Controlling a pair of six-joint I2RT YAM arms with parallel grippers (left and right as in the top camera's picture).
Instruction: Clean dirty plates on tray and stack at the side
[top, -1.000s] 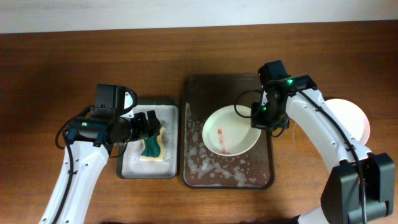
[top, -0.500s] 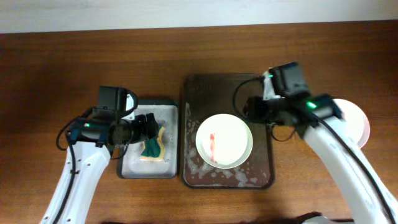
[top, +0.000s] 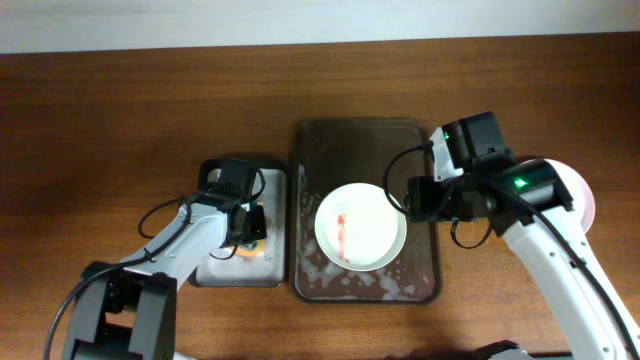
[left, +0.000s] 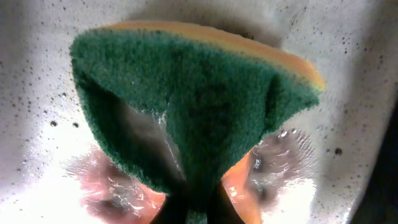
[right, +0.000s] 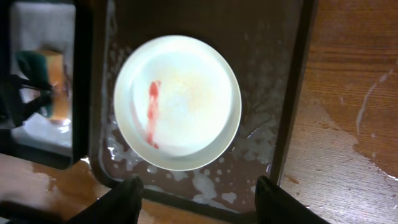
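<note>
One white plate (top: 360, 226) with a red smear lies flat on the dark brown tray (top: 350, 145), among soap foam. The right wrist view looks down on that plate (right: 177, 102) and the tray (right: 205, 18). My right gripper (top: 412, 197) hovers by the plate's right edge, open and empty (right: 199, 205), apart from the plate. My left gripper (top: 245, 225) is down in the small sponge tray (top: 278, 200), shut on the green and orange sponge (left: 186, 106), which folds between the jaws. A second plate (top: 578, 185) lies on the table at the far right, partly hidden by my right arm.
The sponge tray's white bottom (left: 348, 37) is wet and speckled. Water is spilled on the wooden table (right: 373, 143) right of the brown tray. The sponge tray (right: 43, 37) sits just left of the brown tray.
My right gripper opened and let go of the tilted plate, which now lies flat on the tray. My left gripper dropped onto the sponge and shut on it.
</note>
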